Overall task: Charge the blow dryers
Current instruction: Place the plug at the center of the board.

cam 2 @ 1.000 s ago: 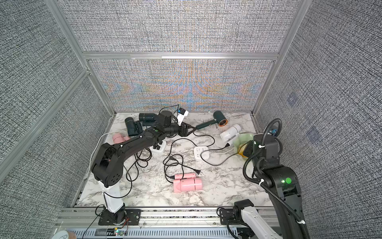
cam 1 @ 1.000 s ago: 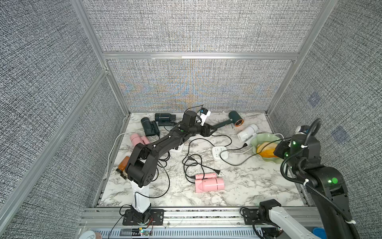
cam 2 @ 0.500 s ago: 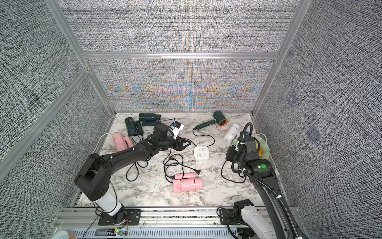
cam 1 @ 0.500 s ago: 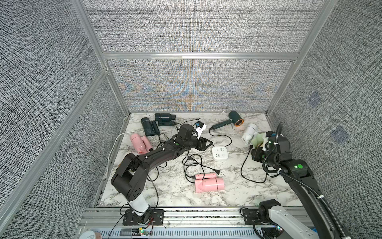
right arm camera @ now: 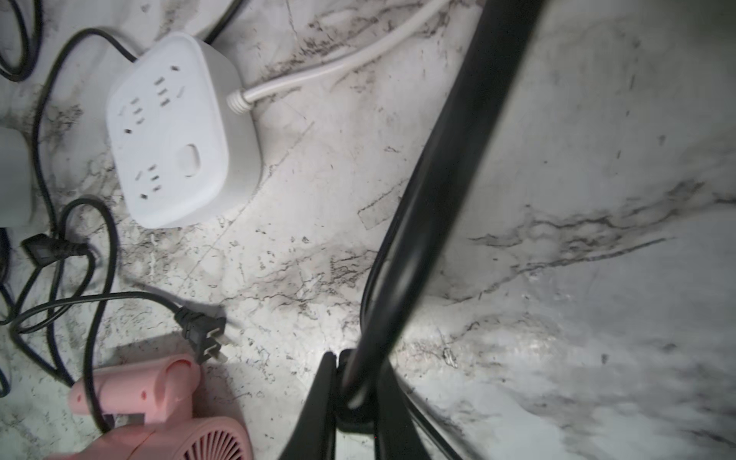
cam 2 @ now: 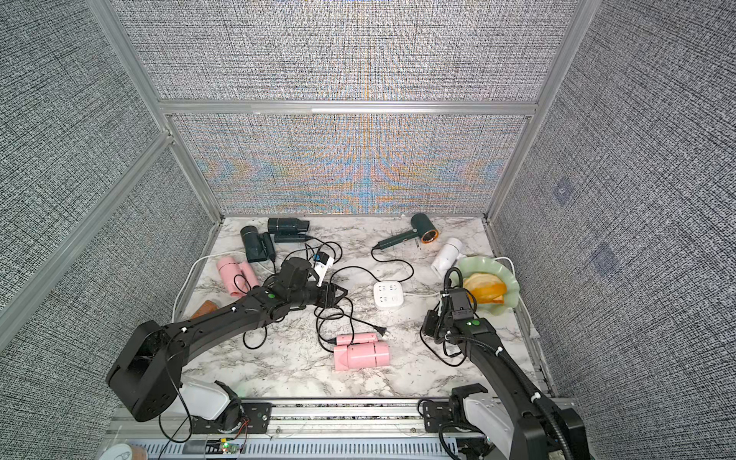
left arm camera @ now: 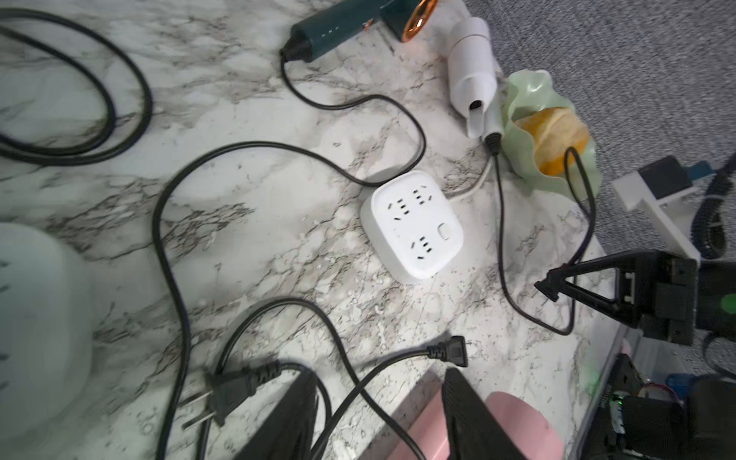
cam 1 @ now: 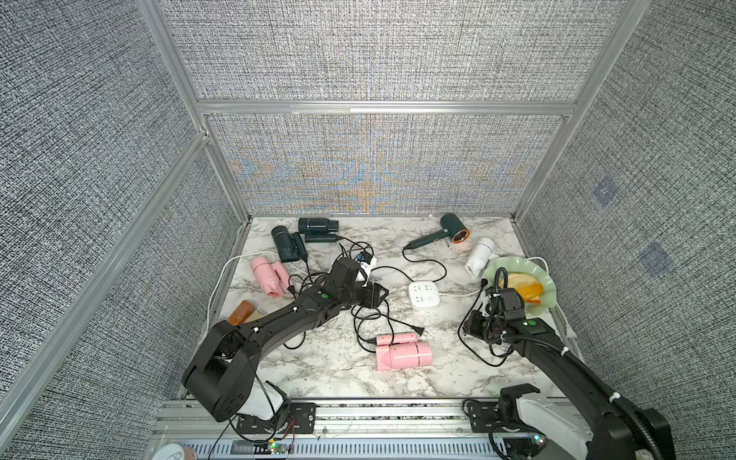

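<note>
At four o'clock on the surface (cam 1: 318, 370), right pincer (right arm camera: 353, 364) is clamping the white dryer (cam 1: 480, 255) cord (left arm camera: 500, 239), likely bound for the strip (cam 1: 424, 294); left pincer (left arm camera: 378, 380) is hovering open.

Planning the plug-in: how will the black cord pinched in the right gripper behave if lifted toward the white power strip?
Probably floppy: the black cord trails from the right gripper in slack loops. Likely light, since a fingertip pinch holds it. Pulling may drag the white dryer, as the cord seems to run from its handle.
</note>
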You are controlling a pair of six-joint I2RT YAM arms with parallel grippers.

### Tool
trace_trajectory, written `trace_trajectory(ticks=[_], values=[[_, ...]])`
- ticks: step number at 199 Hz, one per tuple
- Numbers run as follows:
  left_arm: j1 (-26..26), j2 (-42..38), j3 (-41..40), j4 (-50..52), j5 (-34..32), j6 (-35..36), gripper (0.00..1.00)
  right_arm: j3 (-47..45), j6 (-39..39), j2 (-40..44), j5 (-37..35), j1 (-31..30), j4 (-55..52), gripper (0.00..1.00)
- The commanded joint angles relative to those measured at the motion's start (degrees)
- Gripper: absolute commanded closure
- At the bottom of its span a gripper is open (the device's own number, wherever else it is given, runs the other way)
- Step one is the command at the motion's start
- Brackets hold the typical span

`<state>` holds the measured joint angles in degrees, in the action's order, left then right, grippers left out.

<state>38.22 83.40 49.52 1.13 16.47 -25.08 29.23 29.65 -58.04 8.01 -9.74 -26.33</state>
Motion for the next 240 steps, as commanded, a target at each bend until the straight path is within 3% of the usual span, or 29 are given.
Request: trace_trajectory(ticks=[1, 17, 83, 137, 161, 191, 240], values=[[0.01, -0.03, 1.43, 5.3, -4.37, -1.38, 0.46, -0.96, 1.02, -3.04, 0.6, 1.32, 6.22, 0.92], [0.02, -0.48, 1.17, 5.84, -5.31, -2.06, 0.46, -1.14, 0.98, -4.95, 0.61, 2.08, 7.52, 0.91], [-0.07, 3.07, 3.23, 9.67, -10.42, -2.91, 0.46, -0.78, 0.15, -6.13, -3.17, 2.44, 7.55, 0.72], [-0.29, 7.52, 6.5, 13.93, -15.02, -4.19, 0.46, 0.34, -0.22, 0.19, -7.19, 2.42, 1.35, 0.47], [-0.85, 10.66, 8.96, 16.48, -15.6, -4.15, 0.48, 0.91, -0.7, 6.07, -6.26, 2.16, -0.98, 0.47], [-1.37, 13.52, 10.1, 18.89, -16.13, -5.5, 0.51, 1.32, -2.26, 11.34, 0.11, 1.79, -0.51, 0.47], [-1.61, 9.45, 6.32, 19.08, -12.11, -8.37, 0.52, 3.53, -4.12, 8.68, 1.6, -2.5, 0.97, 0.47]])
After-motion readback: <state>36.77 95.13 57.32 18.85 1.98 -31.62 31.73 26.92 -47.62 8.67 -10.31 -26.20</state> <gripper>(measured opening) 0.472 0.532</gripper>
